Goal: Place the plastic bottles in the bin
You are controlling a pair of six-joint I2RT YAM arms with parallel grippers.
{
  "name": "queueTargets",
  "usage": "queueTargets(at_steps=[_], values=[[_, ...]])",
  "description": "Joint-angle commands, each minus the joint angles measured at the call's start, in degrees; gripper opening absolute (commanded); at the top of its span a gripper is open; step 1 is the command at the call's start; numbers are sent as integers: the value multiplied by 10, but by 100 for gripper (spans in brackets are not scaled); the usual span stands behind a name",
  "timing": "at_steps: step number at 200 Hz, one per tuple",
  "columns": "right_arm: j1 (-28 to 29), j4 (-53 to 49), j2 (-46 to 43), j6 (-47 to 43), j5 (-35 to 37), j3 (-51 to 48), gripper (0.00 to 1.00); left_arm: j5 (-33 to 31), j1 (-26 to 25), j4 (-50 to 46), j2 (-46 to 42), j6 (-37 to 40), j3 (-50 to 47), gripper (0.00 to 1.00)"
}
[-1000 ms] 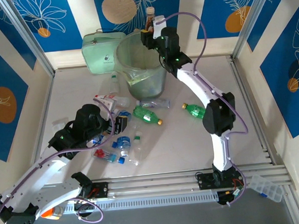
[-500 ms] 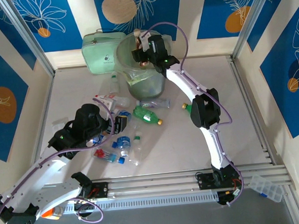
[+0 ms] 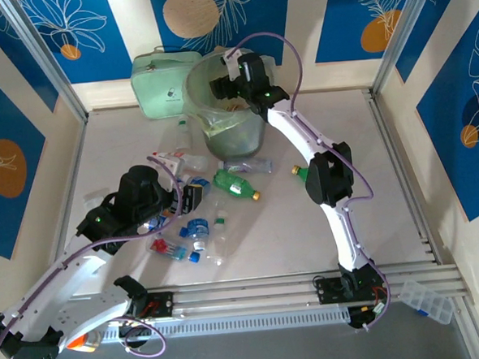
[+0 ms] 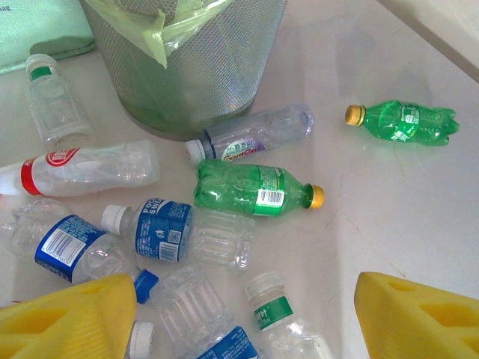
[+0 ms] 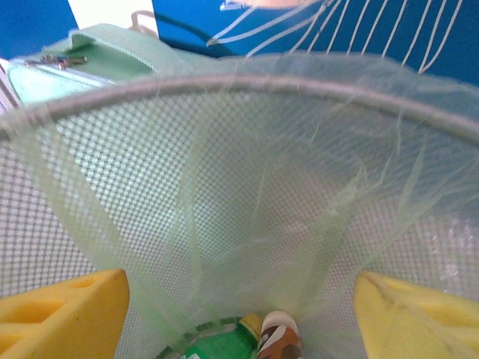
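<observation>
The bin (image 3: 227, 107) stands at the back of the table, a grey mesh bucket with a pale green liner. My right gripper (image 3: 227, 86) hangs over its mouth, open and empty (image 5: 239, 299). Below it in the bin lie a brown bottle (image 5: 278, 340) and a green one (image 5: 221, 348). My left gripper (image 3: 155, 202) hovers open (image 4: 247, 314) over a cluster of plastic bottles. A clear bottle with a green label (image 4: 278, 314) lies between its yellow fingers (image 4: 67, 318). Further off are a blue-labelled bottle (image 4: 176, 233), a red-labelled one (image 4: 82, 168) and two green ones (image 4: 254, 187) (image 4: 404, 121).
A pale green zipped case (image 3: 159, 83) lies behind the bin on the left. The bin's wall (image 4: 187, 67) rises just beyond the bottle cluster. A clear compartment box (image 3: 426, 298) sits off the table's front right. Metal frame rails border the table.
My right gripper came down from above the bin's back rim to its mouth and opened. The brown bottle it carried now lies in the bin. The left arm has not moved.
</observation>
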Motion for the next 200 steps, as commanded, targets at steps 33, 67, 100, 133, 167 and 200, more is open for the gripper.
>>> queueTargets(at_steps=[33,67,100,133,167,200], values=[[27,-11,-133,-6,2,34,77,12,8,11,-5,4,-5,75],[66,-10,-229,-32,50,-28,75,20,7,16,-12,8,-9,74],[103,-35,-359,1,45,-162,73,31,7,22,-18,10,-13,72],[137,-95,-494,65,20,-317,70,32,-6,11,-24,-23,-7,70],[177,-108,-631,131,61,-499,61,67,-25,-45,3,-86,21,68],[178,-146,-745,216,44,-623,64,130,-38,-91,41,-157,30,68]])
